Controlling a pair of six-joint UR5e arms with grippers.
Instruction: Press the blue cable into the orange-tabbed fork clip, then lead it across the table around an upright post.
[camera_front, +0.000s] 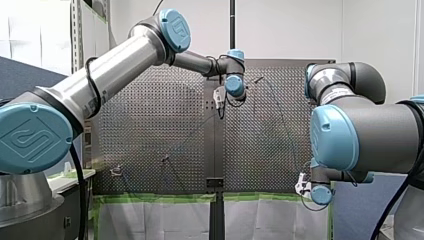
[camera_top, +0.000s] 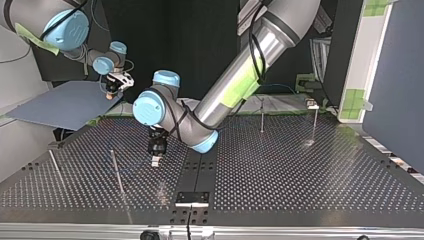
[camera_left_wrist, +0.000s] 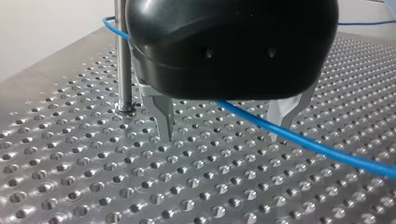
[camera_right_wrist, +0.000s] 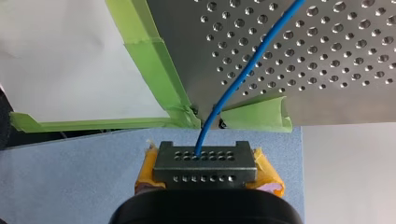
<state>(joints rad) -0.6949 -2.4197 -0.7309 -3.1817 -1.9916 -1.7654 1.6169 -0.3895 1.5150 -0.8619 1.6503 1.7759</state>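
The blue cable (camera_left_wrist: 299, 140) runs low over the perforated table (camera_left_wrist: 140, 186), passing between the metal fingers (camera_left_wrist: 163, 119) of my left gripper (camera_left_wrist: 220, 136). That gripper is open and stands just beside an upright post (camera_left_wrist: 122, 60), and the cable curves behind the post. In the top view my left gripper (camera_top: 155, 161) hangs over the table's middle left. My right gripper (camera_right_wrist: 205, 161), with yellow pads, is shut on the blue cable (camera_right_wrist: 243, 70) off the table's corner. A small clip (camera_top: 311, 104) stands at the top view's far right; I cannot tell its colour.
Other thin posts (camera_top: 116, 170) (camera_top: 262, 117) (camera_top: 315, 122) stand about the table. Green tape (camera_right_wrist: 159, 60) lines the table's edge near my right gripper, with a blue-grey board (camera_top: 65, 105) under it. A black bracket (camera_top: 192, 197) sits at the top view's near middle edge.
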